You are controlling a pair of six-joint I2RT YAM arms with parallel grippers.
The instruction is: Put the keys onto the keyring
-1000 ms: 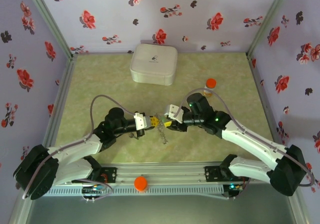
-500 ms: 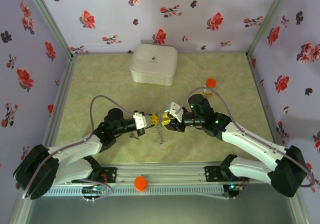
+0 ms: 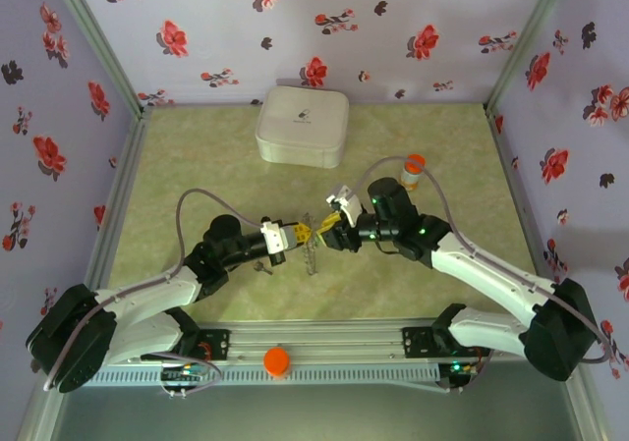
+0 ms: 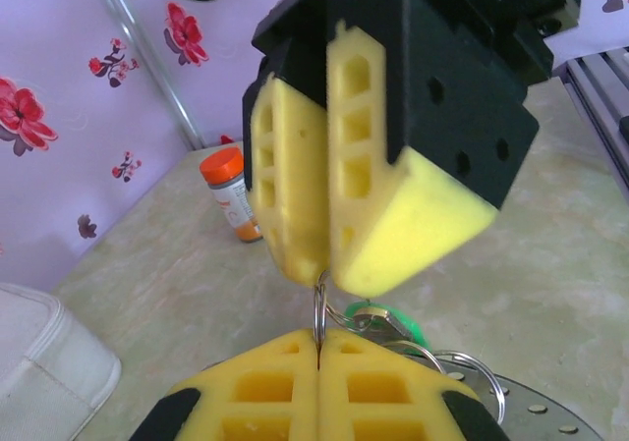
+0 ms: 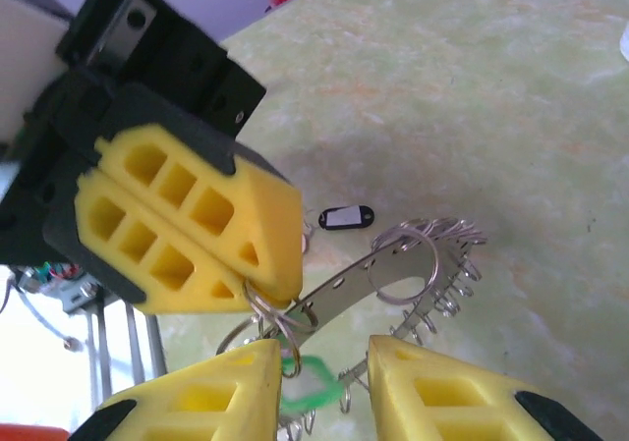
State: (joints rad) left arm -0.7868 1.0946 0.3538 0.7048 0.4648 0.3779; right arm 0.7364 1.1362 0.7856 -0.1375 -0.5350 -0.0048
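While the left gripper (image 3: 300,236) stays clamped over the middle of the table (image 3: 197,156), toward its near edge, the top view shows what is new against a second ago: the right gripper (image 3: 326,233) has rolled and swung toward the far edge, so the orange-capped bottle (image 3: 413,170) now stands uncovered, while the two tips stay almost together, with the keyring (image 3: 313,254) dangling just below them; I read this as the right arm lining up to work a key onto a loop, a step not yet finished. That view counts two arms, one keyring, one white case (image 3: 302,127) near the far edge and one bottle. From the left wrist, its own pads (image 4: 280,351) press flat together on one thin wire loop (image 4: 319,308) of the keyring. From the right wrist, its jaws stand a narrow way apart with the green tab (image 5: 313,382) between them; whether they touch it I cannot tell. The black-headed key (image 5: 346,217) lies loose on the table beyond the keyring, making two keys, one plainly unthreaded
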